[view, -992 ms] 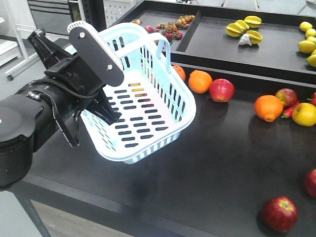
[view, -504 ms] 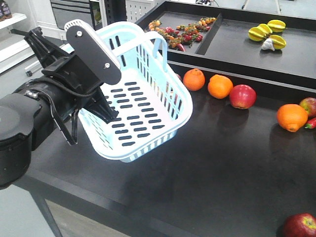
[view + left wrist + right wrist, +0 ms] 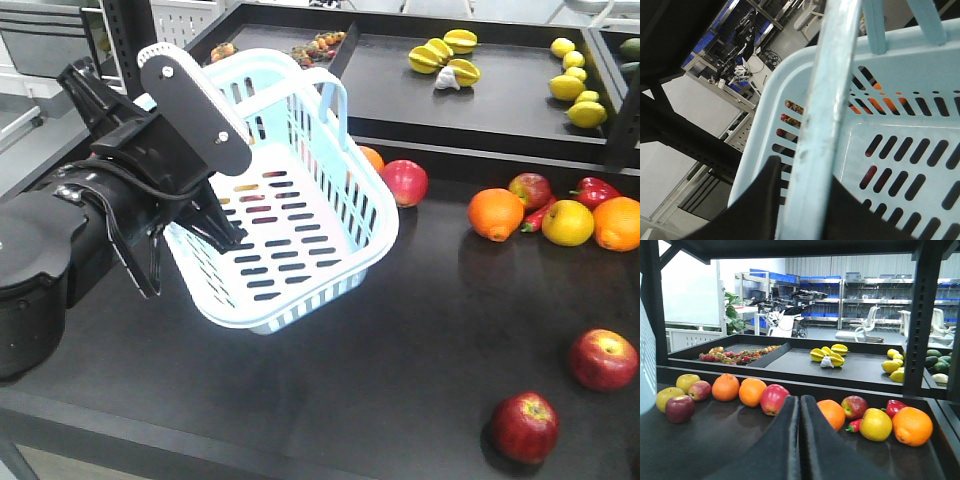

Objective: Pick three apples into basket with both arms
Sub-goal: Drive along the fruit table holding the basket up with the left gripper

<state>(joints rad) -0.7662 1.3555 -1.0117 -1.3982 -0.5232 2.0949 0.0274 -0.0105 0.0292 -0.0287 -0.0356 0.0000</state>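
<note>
The pale blue basket (image 3: 300, 220) hangs tilted above the left of the black table, empty. My left gripper (image 3: 222, 228) is shut on its near rim. In the left wrist view the rim (image 3: 826, 115) runs between the dark fingers (image 3: 757, 202). Several dark red apples lie on the table: one behind the basket (image 3: 404, 183), one near the front right (image 3: 524, 427) and one beside it (image 3: 603, 359). My right gripper (image 3: 799, 401) is shut on nothing, low over the table, facing a red apple (image 3: 774, 399) in the fruit row.
Oranges (image 3: 496, 214), a yellow apple (image 3: 567, 222) and a red pepper (image 3: 598, 190) sit among the apples at the right. A raised rear shelf (image 3: 520, 110) carries yellow fruit. A black upright post (image 3: 920, 320) stands at the right.
The view has swung, so the fruit now sits further left than half a second ago and the two front apples show again. The basket stays held the same way.
</note>
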